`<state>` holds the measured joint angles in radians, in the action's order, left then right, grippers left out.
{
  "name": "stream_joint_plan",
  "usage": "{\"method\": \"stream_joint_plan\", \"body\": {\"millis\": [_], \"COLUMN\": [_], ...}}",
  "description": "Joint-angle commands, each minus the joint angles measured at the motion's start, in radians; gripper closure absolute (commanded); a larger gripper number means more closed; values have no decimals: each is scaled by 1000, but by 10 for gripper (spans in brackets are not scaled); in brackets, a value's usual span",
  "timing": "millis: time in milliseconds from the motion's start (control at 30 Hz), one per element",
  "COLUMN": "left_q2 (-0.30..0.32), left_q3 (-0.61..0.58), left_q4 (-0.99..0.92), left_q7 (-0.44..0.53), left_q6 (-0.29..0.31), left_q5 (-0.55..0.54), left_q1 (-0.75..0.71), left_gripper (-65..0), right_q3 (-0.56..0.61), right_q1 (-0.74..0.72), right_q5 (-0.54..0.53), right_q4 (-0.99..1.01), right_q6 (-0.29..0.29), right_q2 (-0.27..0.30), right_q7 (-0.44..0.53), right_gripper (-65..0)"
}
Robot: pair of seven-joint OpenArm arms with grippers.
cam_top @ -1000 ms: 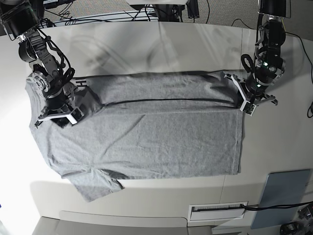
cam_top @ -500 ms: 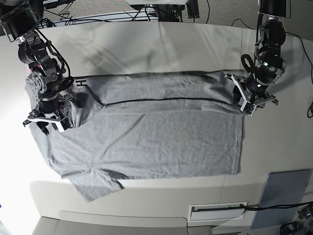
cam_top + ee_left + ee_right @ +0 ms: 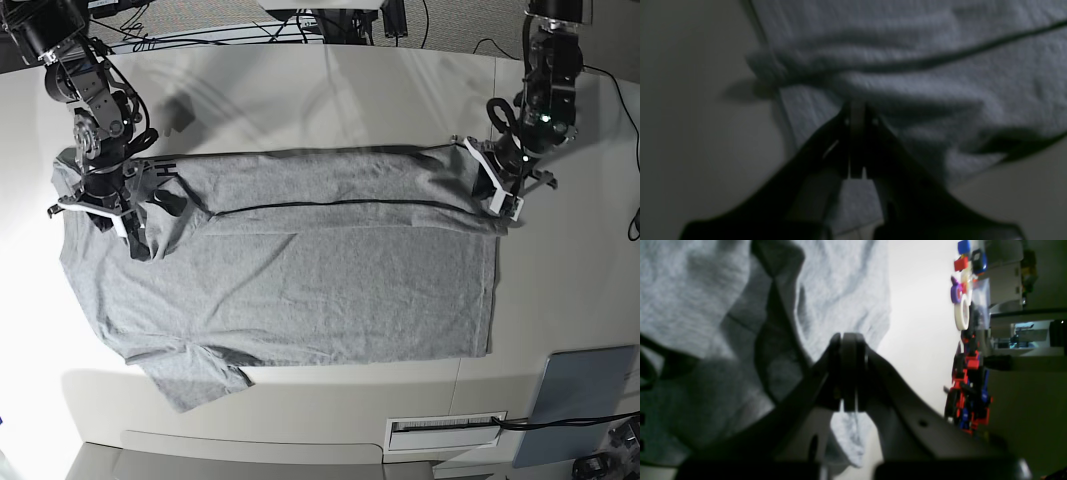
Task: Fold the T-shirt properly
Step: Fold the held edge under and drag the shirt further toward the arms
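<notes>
The T-shirt [image 3: 300, 270] lies flat in the middle of the white table [image 3: 300, 90]. Its top edge is folded down, so a long flap runs across it from 9 o'clock to 3 o'clock. One sleeve [image 3: 195, 375] sticks out at 7 o'clock.

My left gripper [image 3: 503, 190] is at 2 o'clock in the base view, at the shirt's top corner. In my left wrist view, its jaws are pressed together [image 3: 857, 110] right at a fold of cloth. I cannot tell if any cloth is pinched between them.

My right gripper [image 3: 125, 225] is at 10 o'clock, over the shirt's other end. Its jaws are together too [image 3: 848, 340], with the shirt [image 3: 840, 290] under them. I cannot tell if they pinch any cloth.

A grey-blue panel [image 3: 585, 395] sits at 4 o'clock, well apart from the shirt.
</notes>
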<state>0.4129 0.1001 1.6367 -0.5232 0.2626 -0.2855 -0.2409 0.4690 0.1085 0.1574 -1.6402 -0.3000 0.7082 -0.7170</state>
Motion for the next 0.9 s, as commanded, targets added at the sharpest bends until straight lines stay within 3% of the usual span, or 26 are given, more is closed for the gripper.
{"method": "stream_joint_plan", "body": {"millis": [0, 100, 333, 500, 633, 867], "left_q2": [-6, -49, -84, -83, -83, -74], "left_q3": [8, 8, 8, 8, 8, 8], "left_q4": [17, 15, -21, -127, -149, -143], "left_q7": [29, 33, 60, 79, 64, 17], "left_q6": [-17, -47, -45, -37, -33, -34], "left_q5": [-8, -7, -7, -6, -6, 57], "left_q1": [7, 5, 6, 18, 16, -53], "left_gripper": [0, 0, 0, 0, 0, 0], "right_q3": [-21, -65, -217, -274, -277, -281], "right_q1": [-8, -9, -9, -9, 2, 104], "right_q5": [-6, -93, -276, -281, -281, -230], "right_q4": [-3, 45, 121, 161, 163, 136], "right_q6": [-18, 11, 204, 215, 274, 265], "right_q2": [4, -44, -116, -115, -115, -114], "right_q7": [33, 75, 91, 68, 36, 43], "right_gripper": [0, 0, 0, 0, 0, 0]}}
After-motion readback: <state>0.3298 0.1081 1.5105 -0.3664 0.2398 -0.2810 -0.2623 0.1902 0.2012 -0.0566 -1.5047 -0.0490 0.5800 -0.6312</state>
